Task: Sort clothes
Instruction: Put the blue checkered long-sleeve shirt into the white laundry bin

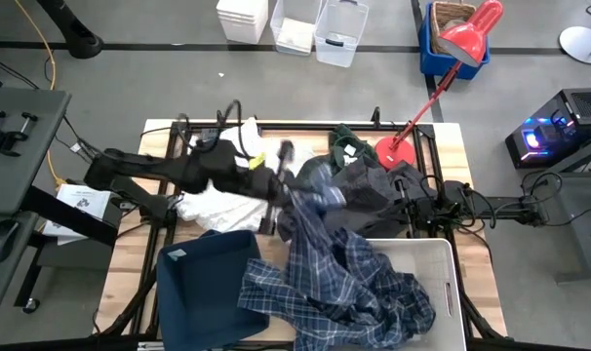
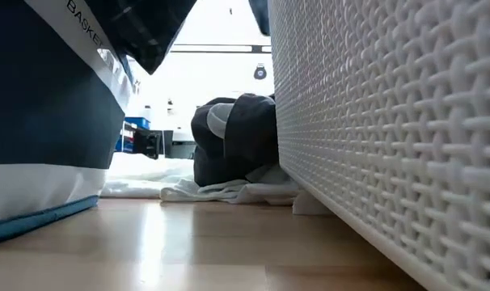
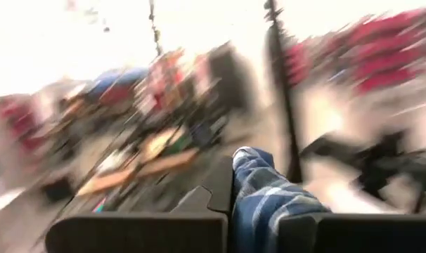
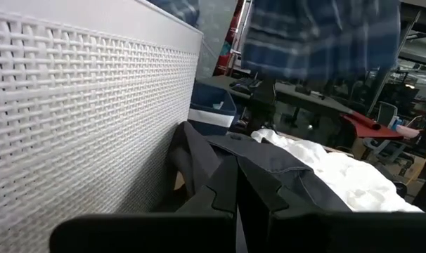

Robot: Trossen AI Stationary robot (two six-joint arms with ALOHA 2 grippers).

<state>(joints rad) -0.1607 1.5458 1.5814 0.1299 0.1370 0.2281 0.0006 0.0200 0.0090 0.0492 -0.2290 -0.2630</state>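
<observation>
Overhead, the left gripper [image 1: 288, 185] sits at table centre, pinching a fold of the plaid shirt [image 1: 334, 278]. The shirt trails toward 5 o'clock, draped over the white bin [image 1: 442, 255] and touching the navy bin [image 1: 203, 288]. White cloth [image 1: 213, 205] lies at 9 o'clock of the gripper, the green hoodie [image 1: 346, 144] at 1 o'clock, the grey jacket [image 1: 369, 185] at 3 o'clock. The right gripper [image 1: 405, 205] rests at the jacket's edge.

Low view: the jacket [image 2: 237, 137] lies on white cloth [image 2: 221, 190], between the navy bin [image 2: 43, 121] and the white bin [image 2: 390, 137].

Left wrist view: the fingers [image 3: 220, 186] clamp plaid fabric [image 3: 266, 204].

Right wrist view: the right gripper [image 4: 237, 186] has its fingers pressed together, holding nothing, just above the jacket [image 4: 269, 165]. The shirt [image 4: 311, 35] hangs beyond.
</observation>
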